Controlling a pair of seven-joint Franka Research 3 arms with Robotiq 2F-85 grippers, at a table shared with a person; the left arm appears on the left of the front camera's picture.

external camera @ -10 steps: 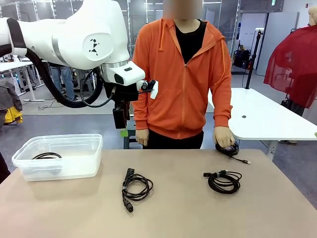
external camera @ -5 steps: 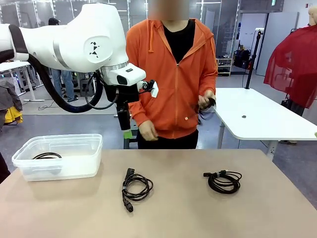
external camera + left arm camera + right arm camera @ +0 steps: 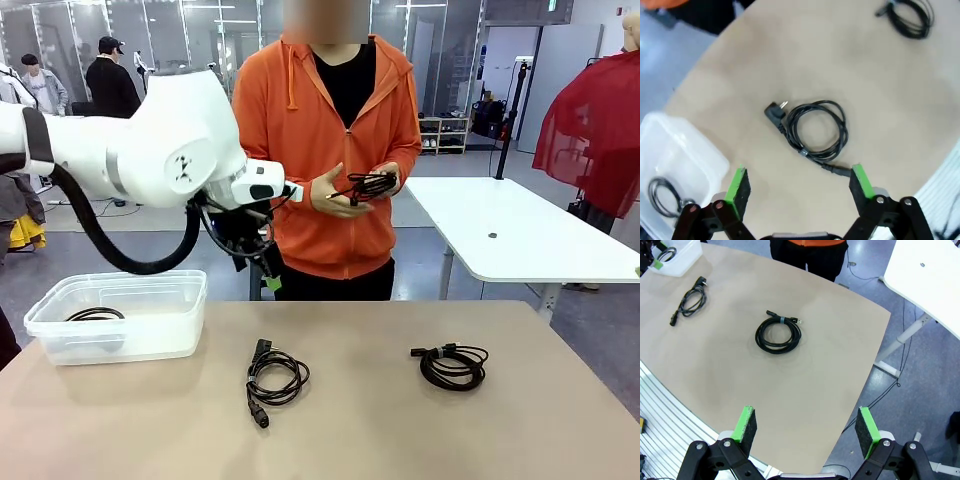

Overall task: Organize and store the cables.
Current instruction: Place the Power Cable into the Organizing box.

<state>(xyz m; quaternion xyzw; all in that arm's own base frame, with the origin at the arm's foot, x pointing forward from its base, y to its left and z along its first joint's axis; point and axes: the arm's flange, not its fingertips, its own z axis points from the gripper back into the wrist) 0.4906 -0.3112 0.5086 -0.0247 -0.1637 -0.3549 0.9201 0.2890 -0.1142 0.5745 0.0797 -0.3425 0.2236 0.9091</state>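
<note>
A coiled black cable with a power plug [image 3: 276, 377] lies mid-table. A second coiled cable [image 3: 453, 365] lies to its right. A third cable [image 3: 95, 314] rests inside the clear plastic bin [image 3: 150, 340] at the left. The person in an orange hoodie holds a thin black cable [image 3: 366, 184] in both hands at chest height. My left gripper [image 3: 268, 275] hangs above the table's far edge. In the left wrist view my left gripper [image 3: 799, 184] stands open over the plug cable [image 3: 815, 130]. My right gripper [image 3: 805, 424] is open, high up and short of the second coil [image 3: 778, 333].
The bin [image 3: 675, 155] sits at the table's left end, and it also shows far off as the bin [image 3: 676, 259] in the right wrist view. A white table [image 3: 520, 235] stands behind on the right. Bare tabletop lies between and in front of the coils.
The person picked a thin cable off the table's far right edge and now holds it at chest height. My left arm swung lower and tilted its gripper toward the table.
</note>
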